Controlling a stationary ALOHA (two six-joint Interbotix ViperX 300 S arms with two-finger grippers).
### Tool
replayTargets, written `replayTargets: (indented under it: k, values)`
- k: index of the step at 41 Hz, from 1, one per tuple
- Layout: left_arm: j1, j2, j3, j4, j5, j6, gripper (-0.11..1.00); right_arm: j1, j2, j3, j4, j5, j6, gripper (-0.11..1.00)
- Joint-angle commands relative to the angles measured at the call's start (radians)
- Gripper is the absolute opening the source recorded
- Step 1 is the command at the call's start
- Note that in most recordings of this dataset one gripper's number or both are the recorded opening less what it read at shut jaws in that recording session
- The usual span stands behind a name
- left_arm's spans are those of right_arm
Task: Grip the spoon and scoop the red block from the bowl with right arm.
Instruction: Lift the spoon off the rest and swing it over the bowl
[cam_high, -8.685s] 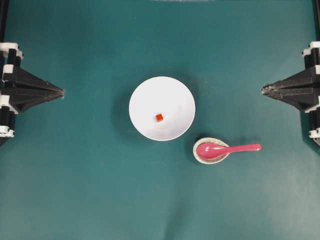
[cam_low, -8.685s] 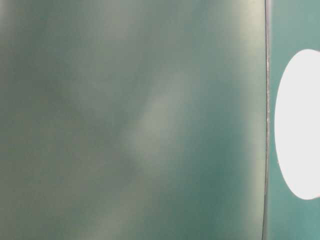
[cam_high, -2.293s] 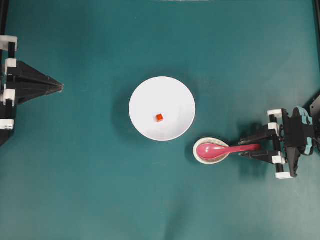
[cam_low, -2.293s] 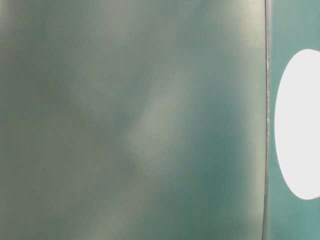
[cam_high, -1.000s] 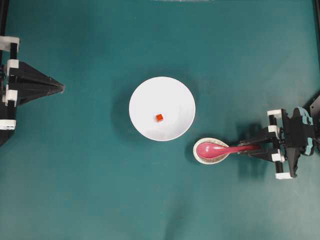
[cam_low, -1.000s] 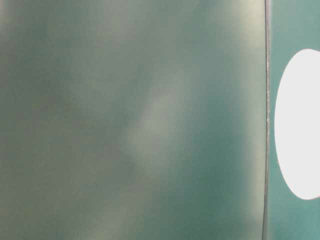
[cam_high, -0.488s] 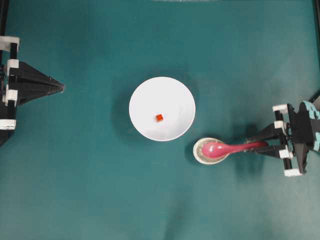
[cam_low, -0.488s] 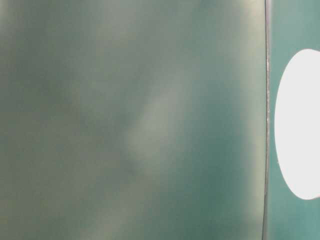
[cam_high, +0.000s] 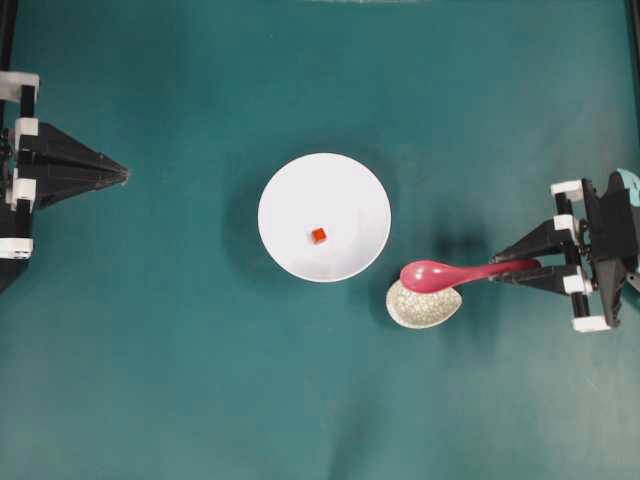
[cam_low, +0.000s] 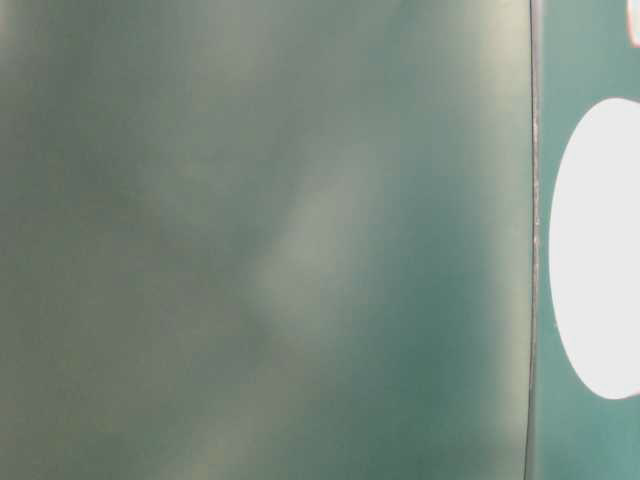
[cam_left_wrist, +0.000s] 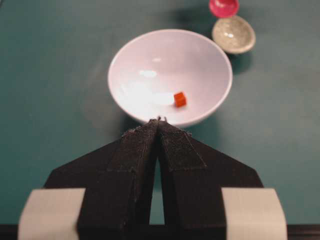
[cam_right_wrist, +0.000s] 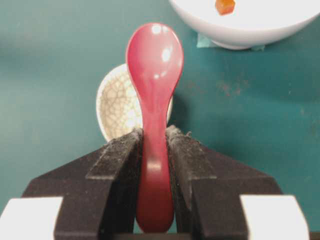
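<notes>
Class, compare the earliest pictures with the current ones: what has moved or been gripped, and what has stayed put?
The right gripper came in from the table's right edge, closed its jaws on the spoon handle and lifted it off the speckled dish, shifting it up the overhead view. The bowl, red block, dish and left gripper stayed where they were.

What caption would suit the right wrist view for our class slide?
Right gripper, jaws closed on the pink spoon handle, above the speckled dish, white bowl with red block beyond.
</notes>
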Motion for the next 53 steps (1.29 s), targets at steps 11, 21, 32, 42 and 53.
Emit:
replayTargets:
  k: [11, 21, 32, 42, 53]
  values:
    - [0.006, 0.006, -0.021, 0.000, -0.006, 0.000, 0.00, -0.141, -0.123, -0.120, -0.008, 0.273, -0.066, 0.24]
    - [0.006, 0.006, -0.021, 0.000, -0.005, 0.000, 0.00, -0.216, -0.140, -0.196, -0.048, 0.397, -0.075, 0.24]
    - [0.005, 0.006, -0.021, 0.000, -0.006, -0.002, 0.00, -0.262, -0.141, -0.275, -0.071, 0.503, -0.075, 0.24]
    - [0.006, 0.006, -0.021, 0.000, -0.005, -0.002, 0.00, -0.304, -0.141, -0.339, -0.072, 0.583, -0.069, 0.24]
    - [0.006, 0.006, -0.021, 0.000, -0.003, -0.002, 0.00, -0.356, -0.141, -0.400, -0.074, 0.678, -0.066, 0.24]
